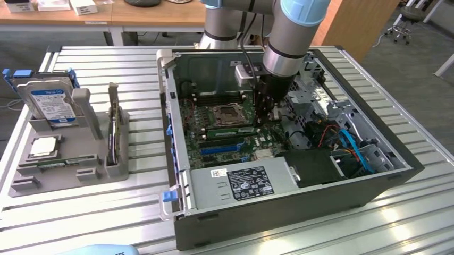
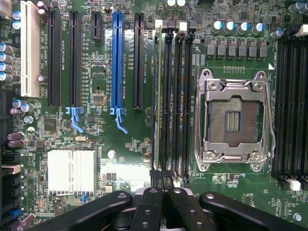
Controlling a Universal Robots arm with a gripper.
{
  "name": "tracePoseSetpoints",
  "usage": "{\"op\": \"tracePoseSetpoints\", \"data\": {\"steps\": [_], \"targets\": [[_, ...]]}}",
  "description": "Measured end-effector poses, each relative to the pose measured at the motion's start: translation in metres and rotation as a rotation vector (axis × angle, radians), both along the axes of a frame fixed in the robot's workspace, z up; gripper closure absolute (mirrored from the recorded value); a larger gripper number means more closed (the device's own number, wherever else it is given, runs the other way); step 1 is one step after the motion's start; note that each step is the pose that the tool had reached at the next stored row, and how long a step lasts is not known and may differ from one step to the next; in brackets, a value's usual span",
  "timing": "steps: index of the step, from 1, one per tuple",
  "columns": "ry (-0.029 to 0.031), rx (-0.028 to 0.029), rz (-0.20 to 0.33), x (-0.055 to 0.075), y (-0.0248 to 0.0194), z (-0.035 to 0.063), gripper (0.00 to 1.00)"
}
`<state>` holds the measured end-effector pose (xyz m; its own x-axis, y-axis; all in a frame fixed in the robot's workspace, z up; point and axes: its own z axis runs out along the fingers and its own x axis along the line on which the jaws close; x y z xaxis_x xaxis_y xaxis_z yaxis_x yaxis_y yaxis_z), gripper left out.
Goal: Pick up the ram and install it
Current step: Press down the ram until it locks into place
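Black jaws (image 2: 161, 185) stand shut at the near end of the ram (image 2: 158, 96), which sits on edge in the memory slot farthest from the empty processor socket (image 2: 234, 126). From outside, the arm (image 1: 284, 42) reaches down into the open computer case (image 1: 284, 212) on the slatted worktop (image 1: 418, 218), beside a grey tray (image 1: 95, 159) carrying a hard drive (image 1: 50, 103).

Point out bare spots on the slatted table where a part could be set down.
Bare slats run in front of the computer case, and more lie between the grey parts tray and the case. Inside the case is crowded: motherboard, cables, arm.
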<state>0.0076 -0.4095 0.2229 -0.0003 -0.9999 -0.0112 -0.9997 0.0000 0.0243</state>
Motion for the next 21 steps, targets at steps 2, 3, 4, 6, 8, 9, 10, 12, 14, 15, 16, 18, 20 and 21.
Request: {"op": "tracePoseSetpoints", "data": {"steps": [2, 3, 4, 6, 8, 9, 10, 12, 14, 15, 16, 18, 20, 21], "targets": [[0.0001, 0.0000, 0.000, 0.000, 0.0000, 0.0000, 0.90], [0.0001, 0.0001, 0.000, 0.000, 0.0000, 0.0000, 0.90], [0.0000, 0.0000, 0.000, 0.000, 0.0000, 0.0000, 0.90], [0.0000, 0.0002, 0.000, 0.000, 0.0000, 0.0003, 0.90], [0.0000, 0.0005, 0.000, 0.000, 0.0001, 0.0027, 0.90], [0.0001, 0.0001, 0.000, 0.000, 0.0000, 0.0048, 0.90], [0.0001, -0.0001, 0.000, 0.000, 0.0000, 0.0070, 0.90], [0.0001, -0.0001, 0.000, 0.000, 0.0000, 0.0111, 0.90], [0.0001, -0.0002, 0.000, 0.000, 0.0000, 0.0145, 0.90], [0.0000, -0.0001, 0.000, 0.000, 0.0000, 0.0160, 0.90], [0.0001, -0.0001, 0.000, 0.000, 0.0000, 0.0173, 0.90], [0.0000, 0.0001, 0.000, 0.000, 0.0000, 0.0179, 0.90], [0.0000, 0.0001, 0.000, 0.000, 0.0000, 0.0179, 0.90], [0.0000, 0.0001, 0.000, 0.000, 0.0000, 0.0179, 0.90]]}}
